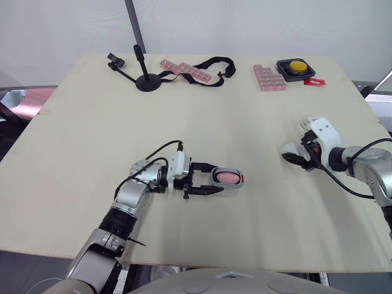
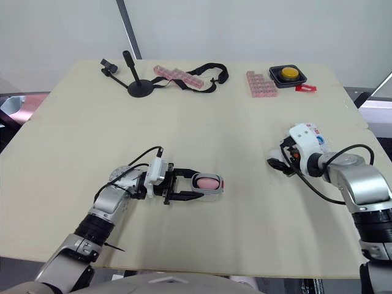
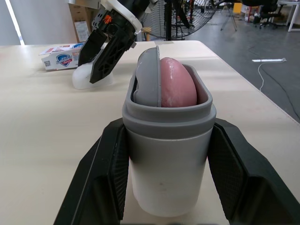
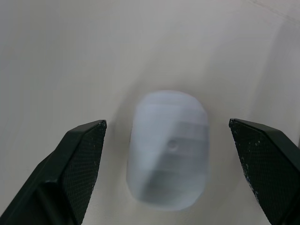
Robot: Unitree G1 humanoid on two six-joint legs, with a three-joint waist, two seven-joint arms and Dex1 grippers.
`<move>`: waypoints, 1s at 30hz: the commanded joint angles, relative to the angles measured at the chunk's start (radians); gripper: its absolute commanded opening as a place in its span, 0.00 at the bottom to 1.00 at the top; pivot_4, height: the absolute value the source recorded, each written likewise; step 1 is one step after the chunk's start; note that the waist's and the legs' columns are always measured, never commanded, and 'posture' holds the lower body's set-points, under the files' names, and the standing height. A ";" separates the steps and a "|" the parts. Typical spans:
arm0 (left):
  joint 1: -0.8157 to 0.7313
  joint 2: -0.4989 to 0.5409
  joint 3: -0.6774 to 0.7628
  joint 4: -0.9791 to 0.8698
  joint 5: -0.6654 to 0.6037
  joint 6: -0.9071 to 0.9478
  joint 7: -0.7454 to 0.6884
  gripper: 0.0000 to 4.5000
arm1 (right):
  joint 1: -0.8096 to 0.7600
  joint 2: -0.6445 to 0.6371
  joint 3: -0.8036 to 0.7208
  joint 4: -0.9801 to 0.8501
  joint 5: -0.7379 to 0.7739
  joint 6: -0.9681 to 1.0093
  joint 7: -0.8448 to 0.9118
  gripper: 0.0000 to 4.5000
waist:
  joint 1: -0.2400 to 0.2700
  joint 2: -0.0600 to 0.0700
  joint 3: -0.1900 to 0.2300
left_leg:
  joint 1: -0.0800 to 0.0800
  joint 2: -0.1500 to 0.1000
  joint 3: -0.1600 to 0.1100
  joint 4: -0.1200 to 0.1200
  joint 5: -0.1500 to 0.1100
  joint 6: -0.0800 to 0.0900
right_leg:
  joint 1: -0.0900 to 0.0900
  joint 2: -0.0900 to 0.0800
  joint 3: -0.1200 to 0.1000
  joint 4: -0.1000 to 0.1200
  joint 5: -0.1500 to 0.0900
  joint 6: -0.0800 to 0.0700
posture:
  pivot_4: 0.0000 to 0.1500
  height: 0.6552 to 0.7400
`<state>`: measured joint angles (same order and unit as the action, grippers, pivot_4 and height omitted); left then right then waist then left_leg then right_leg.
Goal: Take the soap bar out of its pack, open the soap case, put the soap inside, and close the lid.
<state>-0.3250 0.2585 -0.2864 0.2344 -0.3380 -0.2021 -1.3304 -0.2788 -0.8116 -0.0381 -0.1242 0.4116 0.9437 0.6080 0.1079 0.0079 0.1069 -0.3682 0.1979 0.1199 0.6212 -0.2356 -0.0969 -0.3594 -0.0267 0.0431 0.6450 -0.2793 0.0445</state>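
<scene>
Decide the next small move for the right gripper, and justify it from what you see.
Probably lower the right gripper and close on the lid. Its fingers stand open either side of the lid, which lies ungrasped on the table. The soap already sits in the case, held by the left gripper, so only the lid is missing.

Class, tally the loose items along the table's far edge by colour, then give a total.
Pink: 2, pill strip, pill block
Black: 2, stand, strap
Black with yellow: 1, push button
Red: 1, small piece
Total: 6
</scene>
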 commanded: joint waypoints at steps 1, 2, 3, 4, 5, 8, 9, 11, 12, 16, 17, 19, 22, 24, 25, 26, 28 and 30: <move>0.002 0.004 0.013 -0.021 -0.007 0.030 0.024 0.42 | -0.003 0.000 -0.038 -0.013 0.001 0.017 -0.003 0.99 | 0.000 0.000 0.000 | 0.000 0.000 0.000 0.000 0.000 0.000 | 0.000 0.000 0.000 0.000 0.000 0.000 | 1.00 1.00; 0.000 0.002 0.014 -0.023 -0.010 0.036 0.026 0.42 | 0.000 0.005 -0.039 -0.013 0.002 0.019 -0.006 0.99 | 0.001 0.000 0.000 | 0.000 0.000 0.000 0.000 0.000 0.000 | 0.000 0.000 0.000 0.000 0.000 0.000 | 1.00 1.00; -0.002 0.001 0.014 -0.025 -0.010 0.038 0.027 0.42 | 0.002 0.009 -0.040 -0.012 0.001 0.020 -0.008 0.99 | 0.001 0.000 0.000 | 0.000 0.000 0.000 0.000 0.000 0.000 | 0.000 0.000 0.000 0.000 0.000 0.000 | 1.00 1.00; -0.002 0.003 0.012 -0.028 -0.009 0.036 0.027 0.42 | 0.002 0.014 -0.043 -0.012 0.002 0.023 -0.009 0.99 | 0.001 0.000 0.000 | 0.000 0.000 0.000 0.000 0.000 0.000 | 0.000 0.000 0.000 0.000 0.000 0.000 | 1.00 1.00; 0.000 0.005 0.011 -0.031 -0.008 0.035 0.025 0.42 | 0.002 0.020 -0.047 -0.011 0.002 0.028 -0.015 0.99 | 0.001 0.000 0.000 | 0.000 0.000 0.000 0.000 0.000 0.000 | 0.000 0.000 0.000 0.000 0.000 0.000 | 1.00 1.00; 0.001 0.007 0.006 -0.032 -0.002 0.029 0.023 0.42 | -0.001 0.028 -0.047 -0.002 -0.003 0.029 -0.019 0.99 | 0.001 0.000 0.000 | 0.000 0.000 0.000 0.000 0.000 0.000 | 0.000 0.000 0.000 0.000 0.000 0.000 | 1.00 1.00; 0.000 0.007 0.005 -0.030 0.002 0.025 0.022 0.42 | -0.002 0.032 -0.050 0.002 -0.003 0.030 -0.023 0.94 | 0.002 0.000 0.000 | 0.000 0.000 0.000 0.000 0.000 0.000 | 0.000 0.000 0.000 -0.001 0.000 0.000 | 1.00 1.00; 0.002 0.007 0.002 -0.033 0.006 0.021 0.023 0.42 | -0.002 0.036 -0.053 0.005 -0.002 0.033 -0.026 0.81 | 0.001 0.000 0.000 | 0.000 0.000 0.000 0.000 0.000 0.000 | 0.000 0.000 0.000 -0.001 0.000 0.000 | 1.00 1.00; 0.004 0.006 0.002 -0.036 0.006 0.022 0.025 0.42 | -0.001 0.035 -0.052 0.007 -0.003 0.033 -0.025 0.72 | 0.001 0.000 0.000 | 0.000 0.000 0.000 0.000 0.000 0.000 | 0.000 0.000 0.000 -0.001 0.000 0.000 | 1.00 1.00; 0.006 0.006 0.000 -0.043 0.009 0.024 0.026 0.42 | 0.003 0.032 -0.049 0.010 -0.006 0.027 -0.021 0.45 | 0.001 0.000 0.000 | 0.000 0.000 0.000 0.000 0.000 0.000 | 0.000 0.000 0.000 -0.001 0.000 0.000 | 1.00 1.00; 0.008 0.007 0.000 -0.045 0.010 0.025 0.027 0.42 | 0.005 0.029 -0.047 0.008 -0.008 0.026 -0.020 0.43 | 0.001 0.000 0.000 | 0.000 0.000 0.000 0.000 0.000 0.000 | 0.000 0.000 0.000 -0.001 0.000 0.000 | 1.00 1.00; 0.009 0.008 0.001 -0.047 0.011 0.025 0.028 0.42 | 0.010 0.025 -0.044 0.002 -0.011 0.011 -0.013 0.43 | 0.002 0.000 0.000 | 0.000 0.000 0.000 0.000 0.000 0.000 | 0.000 0.000 0.000 -0.001 0.000 0.000 | 1.00 1.00; 0.009 0.011 0.004 -0.044 0.013 0.025 0.028 0.42 | 0.010 0.007 -0.033 -0.029 -0.016 -0.053 0.029 0.43 | 0.001 0.000 0.000 | 0.000 0.000 0.000 0.000 0.000 0.000 | 0.000 0.000 0.000 -0.001 0.000 0.000 | 1.00 1.00; 0.008 0.013 0.005 -0.042 0.013 0.025 0.028 0.42 | 0.000 -0.011 -0.024 -0.063 -0.015 -0.095 0.073 0.43 | 0.001 0.001 0.000 | 0.000 0.000 0.000 0.000 0.000 0.000 | 0.000 0.000 0.000 -0.001 0.000 0.000 | 1.00 1.00; 0.008 0.014 0.005 -0.042 0.013 0.025 0.028 0.42 | -0.006 -0.022 -0.019 -0.084 -0.010 -0.109 0.100 0.43 | 0.000 0.001 0.000 | 0.000 0.000 0.000 0.000 0.000 0.000 | 0.000 0.000 0.000 -0.001 0.000 0.000 | 1.00 1.00; 0.008 0.014 0.005 -0.040 0.014 0.025 0.028 0.42 | -0.017 -0.036 -0.015 -0.114 -0.001 -0.125 0.132 0.43 | 0.000 0.001 0.000 | 0.000 0.000 0.000 0.000 0.000 0.000 | -0.001 0.000 0.000 -0.001 0.000 0.000 | 1.00 1.00; 0.007 0.015 0.005 -0.039 0.014 0.025 0.028 0.42 | -0.031 -0.053 -0.009 -0.153 0.011 -0.143 0.179 0.43 | 0.000 0.001 0.000 | 0.000 0.000 0.000 0.000 0.000 0.000 | -0.001 0.000 0.000 -0.001 0.000 0.000 | 1.00 1.00; 0.006 0.015 0.006 -0.034 0.014 0.024 0.028 0.42 | -0.050 -0.072 0.004 -0.213 0.035 -0.133 0.229 0.43 | 0.000 0.001 0.000 | 0.000 0.000 0.000 0.000 0.000 0.000 | -0.001 0.000 0.000 -0.001 0.000 0.000 | 1.00 1.00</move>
<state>-0.3220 0.2609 -0.2866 0.2123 -0.3309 -0.1700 -1.3081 -0.3092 -0.8604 -0.0356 -0.2678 0.4183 0.8239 0.7907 0.1080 0.0085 0.1074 -0.3683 0.1983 0.1203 0.6213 -0.2357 -0.0969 -0.3603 -0.0266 0.0433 0.6440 -0.2793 0.0445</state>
